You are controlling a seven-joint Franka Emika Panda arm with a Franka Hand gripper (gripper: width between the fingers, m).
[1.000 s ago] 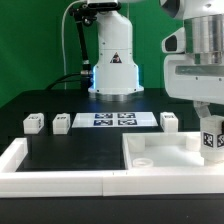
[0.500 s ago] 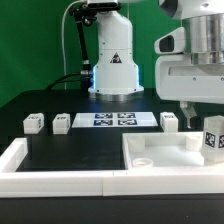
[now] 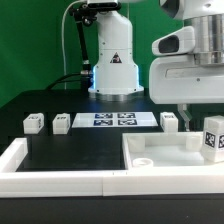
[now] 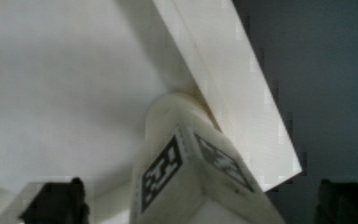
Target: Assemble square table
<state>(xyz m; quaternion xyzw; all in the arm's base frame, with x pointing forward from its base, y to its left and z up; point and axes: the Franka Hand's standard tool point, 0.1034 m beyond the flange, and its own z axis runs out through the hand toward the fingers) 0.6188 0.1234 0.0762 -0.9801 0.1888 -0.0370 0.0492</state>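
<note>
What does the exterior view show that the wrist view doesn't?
Only the exterior view shows the robot's base, the marker board and three loose leg blocks in a row with it. Only the wrist view shows the two dark fingers, spread apart with a tagged leg between them, not touching it. Both show the white square slab and, it seems, that same tagged leg by it.
</note>
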